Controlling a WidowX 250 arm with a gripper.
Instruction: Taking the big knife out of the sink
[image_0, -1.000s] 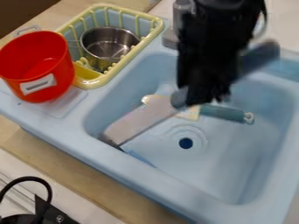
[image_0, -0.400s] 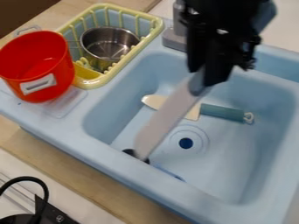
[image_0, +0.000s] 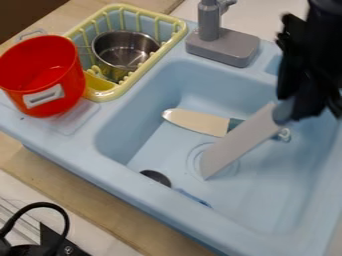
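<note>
Taking the middle of the sink (image_0: 260, 192) as the centre of a clock, I see the claw (image_0: 308, 105) over at 2 o'clock, closed down on the big knife (image_0: 237, 145), with only the handle's thickness between its fingers. The knife slants below it, still over the basin, its broad grey blade running from the claw towards 7 or 8 o'clock. I can't say whether its end touches the bottom.

Much of the grip is a dark blur, and most of the knife's handle is swallowed up in it. The arm is cut off at the view's edge, around 1 to 2 o'clock. That blade also hides part of the drain rings (image_0: 194, 159) and crosses the blue-green handle of the smaller knife (image_0: 197, 123), whose loop peeps out on the far side. Down by the wall at 8 o'clock there's a dark roundish thing (image_0: 155, 176) I can't make out, and a thin blue piece (image_0: 194, 197) at 7.

As for writing, the black box (image_0: 57, 240) out between 7 and 8 o'clock bears a pale mark, too small for me to read.
</note>
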